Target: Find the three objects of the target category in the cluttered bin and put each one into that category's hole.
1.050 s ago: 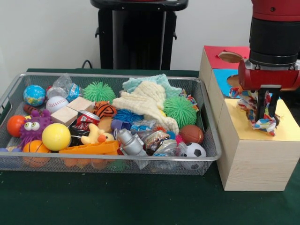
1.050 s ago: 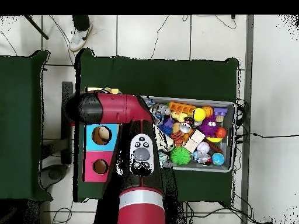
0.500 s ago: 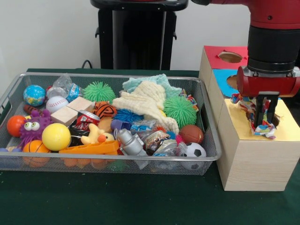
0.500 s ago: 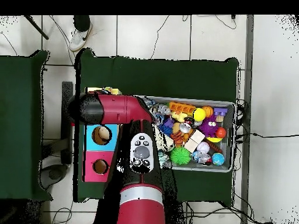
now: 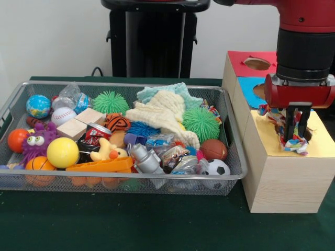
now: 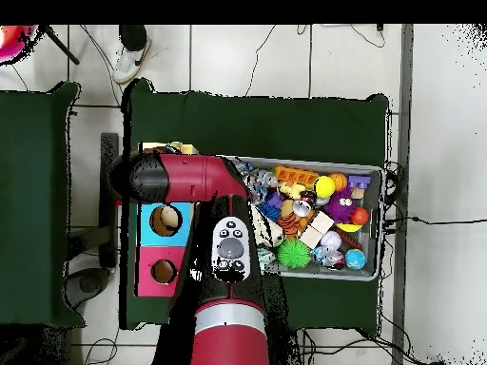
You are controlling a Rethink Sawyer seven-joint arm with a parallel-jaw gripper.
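Since a second ago, the red and black gripper [image 5: 293,125] has dropped lower over the wooden box's yellow-topped section [image 5: 273,140], carrying the multicoloured knotted rope toy [image 5: 291,137] down with it; over the last half second nothing has shifted. On the left lies the wire mesh bin [image 5: 131,183], crowded with balls, spiky toys and cloths. To the right of it, the black fingers [image 5: 289,119] pinch the rope toy, which hangs at the yellow section's round hole [image 5: 308,135]. Farther back sit the blue section [image 5: 250,86] and red section [image 5: 246,63].

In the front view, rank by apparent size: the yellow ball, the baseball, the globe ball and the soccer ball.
Largest to smallest as they look:
1. yellow ball, plainly largest
2. soccer ball
3. baseball and globe ball, too alike to rank; the soccer ball sits nearer the camera.
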